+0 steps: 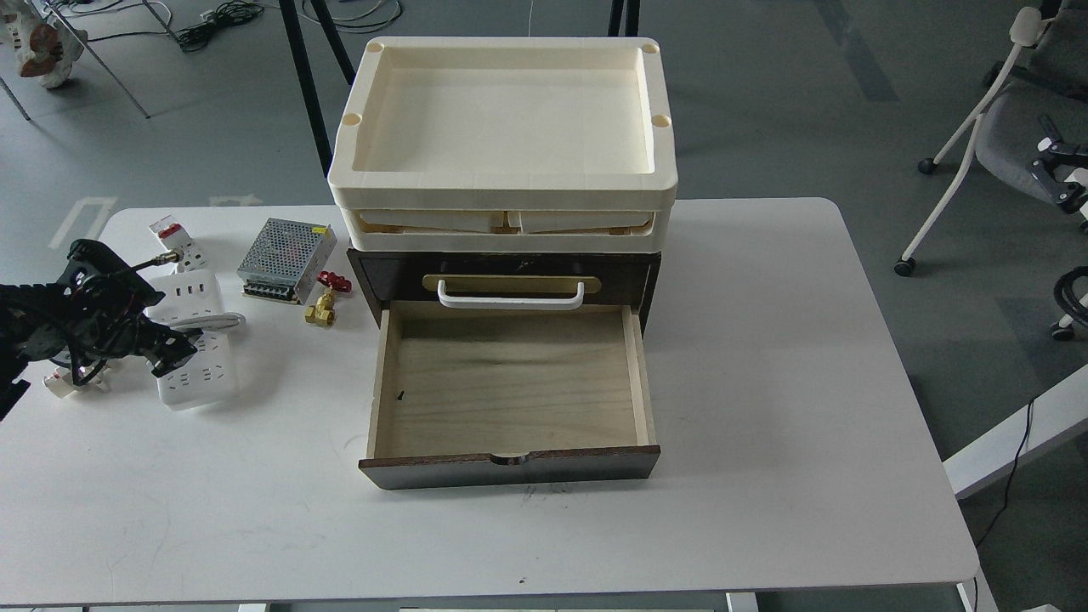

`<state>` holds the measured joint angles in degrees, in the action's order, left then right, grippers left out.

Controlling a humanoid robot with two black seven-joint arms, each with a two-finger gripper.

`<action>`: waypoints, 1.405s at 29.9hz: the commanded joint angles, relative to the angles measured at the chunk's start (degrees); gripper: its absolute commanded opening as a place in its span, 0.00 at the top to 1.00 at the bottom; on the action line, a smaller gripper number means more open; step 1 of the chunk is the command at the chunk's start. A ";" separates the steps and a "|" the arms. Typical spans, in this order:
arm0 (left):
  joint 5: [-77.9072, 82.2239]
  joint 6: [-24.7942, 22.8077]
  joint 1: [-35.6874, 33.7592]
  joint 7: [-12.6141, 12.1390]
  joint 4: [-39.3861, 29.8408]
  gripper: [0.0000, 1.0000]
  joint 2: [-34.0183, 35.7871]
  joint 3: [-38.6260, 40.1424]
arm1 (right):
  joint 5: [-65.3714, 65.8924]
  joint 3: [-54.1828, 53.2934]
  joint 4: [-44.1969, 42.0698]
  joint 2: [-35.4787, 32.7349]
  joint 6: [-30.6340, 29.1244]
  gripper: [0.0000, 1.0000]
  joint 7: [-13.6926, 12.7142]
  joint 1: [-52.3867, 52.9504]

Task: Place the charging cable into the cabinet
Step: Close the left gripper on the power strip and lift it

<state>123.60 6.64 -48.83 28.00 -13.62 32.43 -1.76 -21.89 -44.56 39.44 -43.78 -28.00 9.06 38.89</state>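
Observation:
The charging cable [197, 357], a white power strip with USB ports and a thick white cord across it, lies on the table at the left. My left gripper [172, 350] comes in from the left edge and sits low over the strip's left side; it is dark and I cannot tell its fingers apart. The cabinet [510, 463], dark brown, stands mid-table with its lower drawer pulled out toward me, its light wood interior empty. A white bar handle [510, 297] is on the shut upper drawer. My right gripper is out of view.
Cream plastic trays [503, 183] are stacked on the cabinet. Behind the strip lie a small white block with a red tab [172, 235], a perforated metal power-supply box [285, 259] and a brass valve with a red handle [325, 302]. Office chairs stand off the table at right.

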 commanded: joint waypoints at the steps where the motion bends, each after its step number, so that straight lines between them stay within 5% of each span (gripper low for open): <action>1: -1.69 1.09 0.05 0.00 0.08 0.43 -0.08 0.00 | 0.00 -0.09 -0.06 -0.08 0.00 0.00 -0.01 -0.39; 27: -1.78 1.36 0.31 0.00 0.08 0.58 -0.35 -2.72 | 0.00 -0.09 -0.06 -0.17 0.00 0.00 1.66 -1.18; 34: -1.87 1.36 0.14 0.00 0.08 0.76 -0.35 -5.09 | -0.09 -0.09 -0.15 -0.34 0.00 0.00 1.75 -1.62; 37: -2.04 1.36 0.05 0.00 0.08 0.94 -0.35 -5.09 | -0.09 -0.09 -0.50 -0.34 0.00 0.00 1.75 -1.62; 42: -3.27 1.27 -0.30 0.00 0.35 1.00 -0.35 -5.01 | -0.09 -0.09 -0.59 -0.25 0.00 0.00 1.75 -1.62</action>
<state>120.90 7.95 -48.80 28.00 -13.51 32.05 -6.84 -21.97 -44.65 38.87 -44.10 -28.00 10.82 37.27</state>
